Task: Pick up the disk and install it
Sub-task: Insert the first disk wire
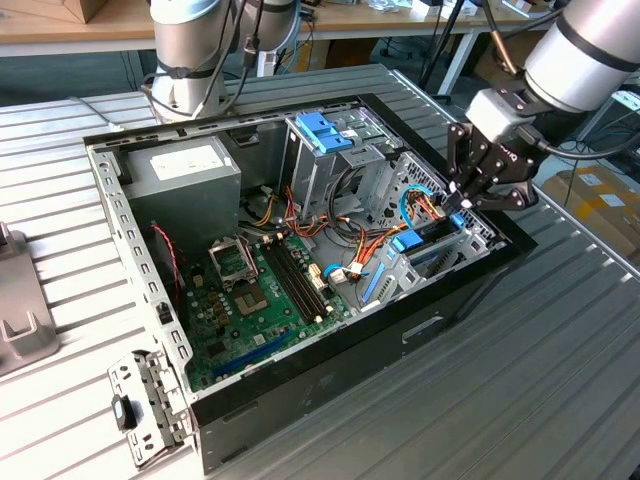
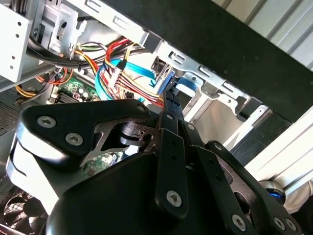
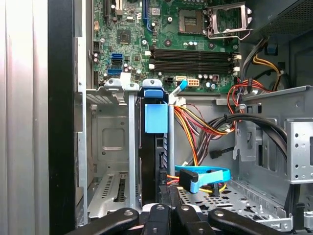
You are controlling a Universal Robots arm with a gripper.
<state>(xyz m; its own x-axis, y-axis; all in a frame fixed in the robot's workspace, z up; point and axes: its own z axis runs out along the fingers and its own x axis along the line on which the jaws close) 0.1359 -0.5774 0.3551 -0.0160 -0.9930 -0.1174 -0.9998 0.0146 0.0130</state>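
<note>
The disk (image 3: pixel 154 147) stands on edge in a metal bay slot at the front of the open computer case (image 1: pixel 130 240). Its body is dark and the light blue carrier tab (image 3: pixel 156 117) faces the motherboard. In the exterior view, the disk (image 1: pixel 408 243) sits at the case's right side, just below my gripper (image 1: pixel 462 200). My gripper (image 3: pixel 167 196) is shut, its two black fingers pressed together with nothing between them. Their tips sit at the disk's near end, beside a bundle of cables. In the second wrist view, the gripper (image 2: pixel 168 95) reaches a blue edge among coloured wires.
A blue flat cable (image 3: pixel 205 176) loops beside the bay. A darker blue latch piece (image 1: pixel 325 130) tops the grey drive cage. The motherboard (image 1: pixel 265 290) and power supply (image 1: pixel 185 170) fill the case. Another arm's base (image 1: pixel 195 50) stands behind; a metal bracket (image 1: pixel 150 405) lies in front.
</note>
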